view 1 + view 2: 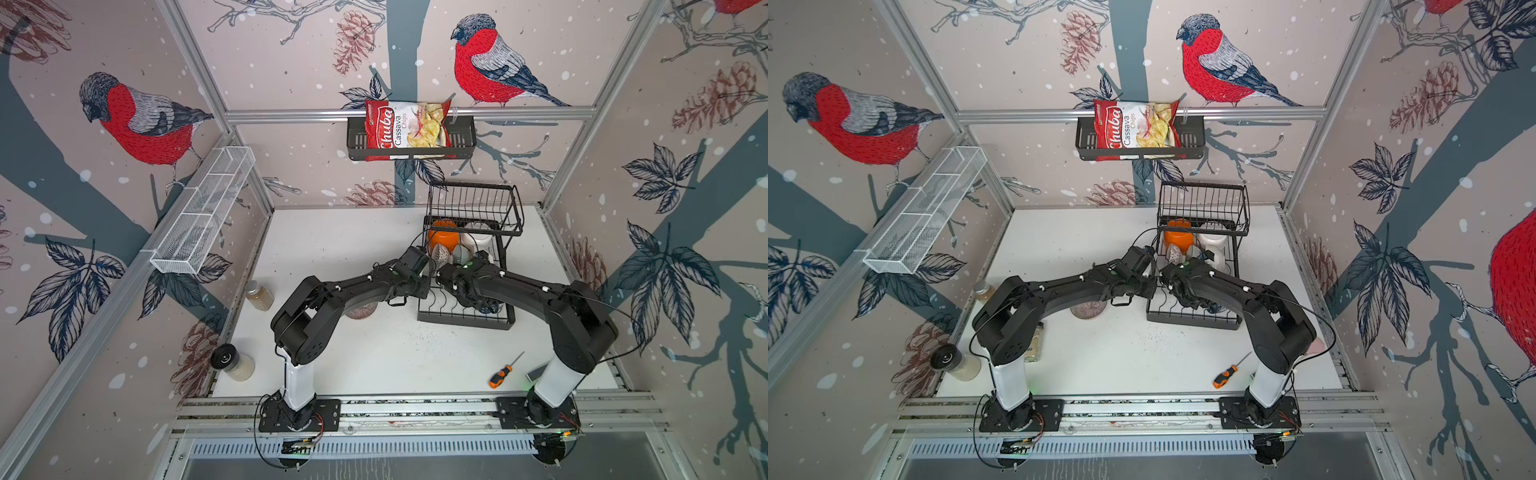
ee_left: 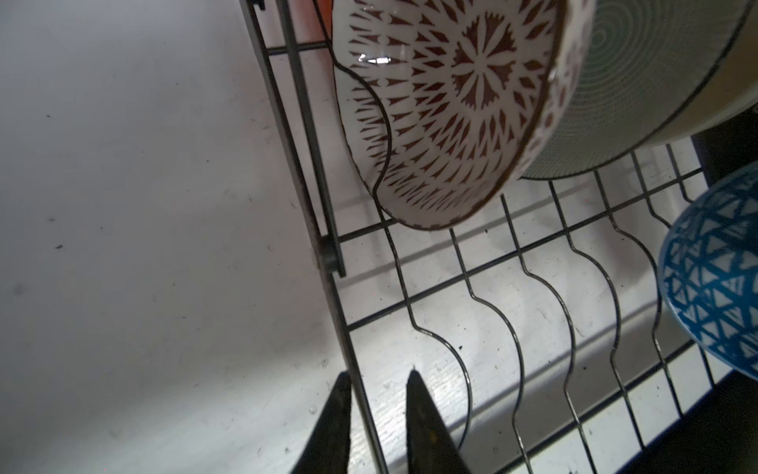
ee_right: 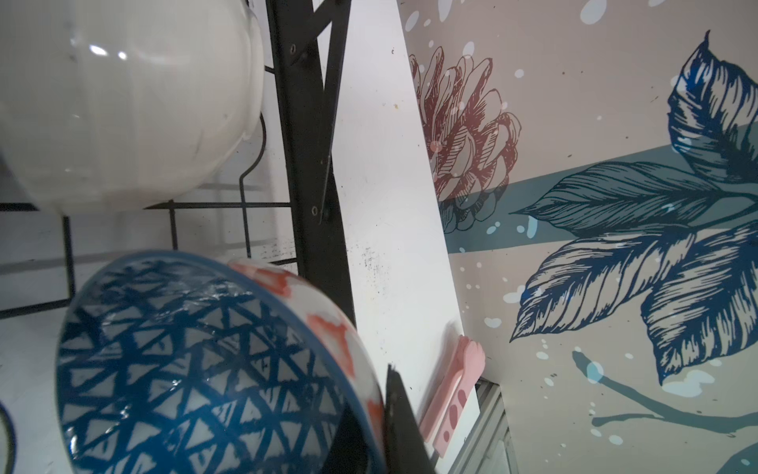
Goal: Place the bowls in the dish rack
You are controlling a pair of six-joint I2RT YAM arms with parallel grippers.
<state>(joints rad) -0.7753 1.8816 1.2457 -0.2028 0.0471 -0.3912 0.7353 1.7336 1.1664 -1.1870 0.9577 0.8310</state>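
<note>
The black dish rack (image 1: pixel 465 321) stands at the back right of the table. An orange bowl (image 1: pixel 444 239), a white bowl (image 1: pixel 478 240), a brown-patterned bowl (image 2: pixel 447 102) and a pale green bowl (image 2: pixel 640 82) stand in its slots. My left gripper (image 2: pixel 378 375) is at the rack's left edge, in front of the brown-patterned bowl. It is open, with only the rack's edge wire between its fingers. My right gripper (image 3: pixel 371 410) is shut on the rim of a blue-and-white bowl (image 3: pixel 184 369), holding it low over the rack's front slots. That same bowl (image 1: pixel 488 308) peeks out from under the right arm in a top view.
A round reddish-patterned piece (image 1: pixel 362 311) lies half under the left arm. Jars (image 1: pixel 259 295) (image 1: pixel 235 362) stand at the table's left edge, and a screwdriver (image 1: pixel 500 375) lies front right. A pink utensil (image 3: pixel 455 394) lies by the right wall. The shelf basket with a chips bag (image 1: pixel 409 133) and the white mesh tray (image 1: pixel 203 212) hang on the walls.
</note>
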